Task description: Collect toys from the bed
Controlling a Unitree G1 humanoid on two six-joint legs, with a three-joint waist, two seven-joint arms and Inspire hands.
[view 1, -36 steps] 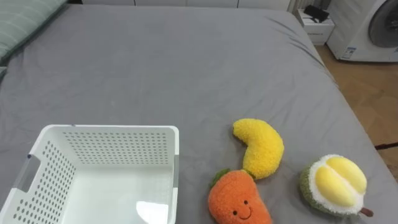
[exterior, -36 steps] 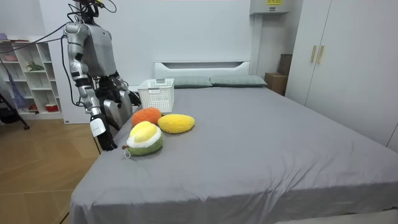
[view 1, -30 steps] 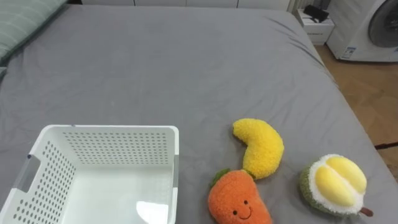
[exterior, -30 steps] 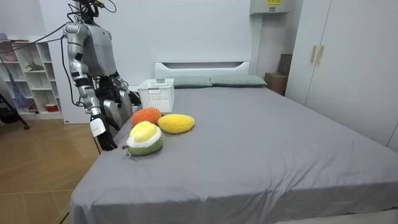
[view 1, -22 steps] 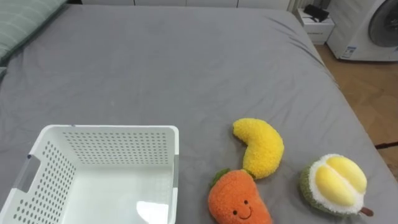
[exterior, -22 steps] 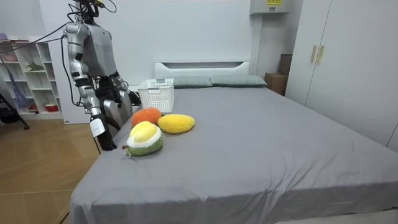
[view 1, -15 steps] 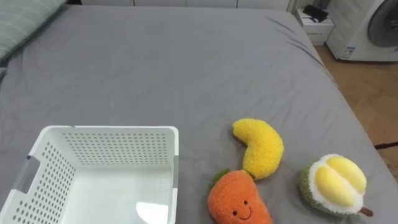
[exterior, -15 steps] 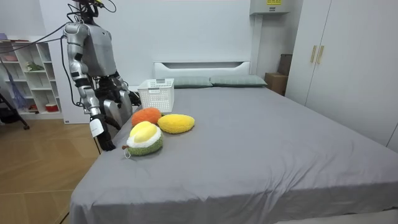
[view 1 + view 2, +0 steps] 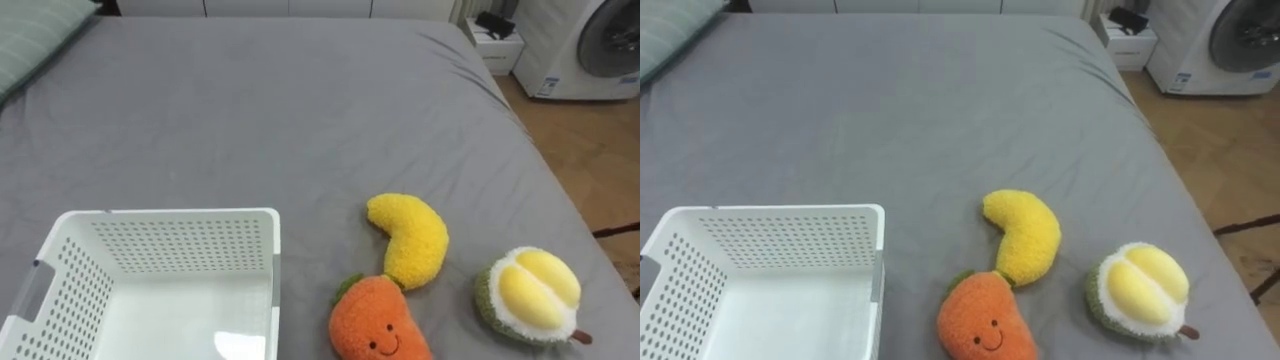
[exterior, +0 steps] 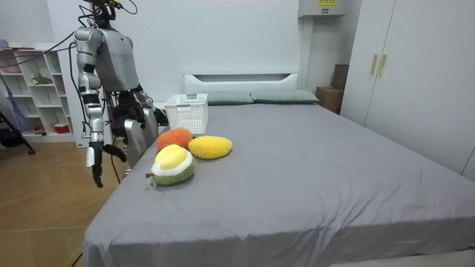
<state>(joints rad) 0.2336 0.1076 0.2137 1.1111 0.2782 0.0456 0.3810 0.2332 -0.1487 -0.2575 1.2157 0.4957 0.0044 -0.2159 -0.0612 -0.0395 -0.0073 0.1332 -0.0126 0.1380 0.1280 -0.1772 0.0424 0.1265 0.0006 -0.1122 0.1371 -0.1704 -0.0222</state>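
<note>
The right hand [image 10: 96, 176] is swinging away from the bed [image 9: 280, 100]; it is open and empty. The plush carrot [image 9: 378, 325], banana [image 9: 408, 238] and durian [image 9: 527, 297] are lying beside the basket [image 9: 170, 215].

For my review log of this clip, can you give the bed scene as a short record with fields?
basket: white, empty, on the bed
toys: banana, carrot, durian on the sheet, right of the basket
contact: banana meets carrot; durian apart
right hand: hanging beside the bed, away from the toys
collected: none yet
</note>
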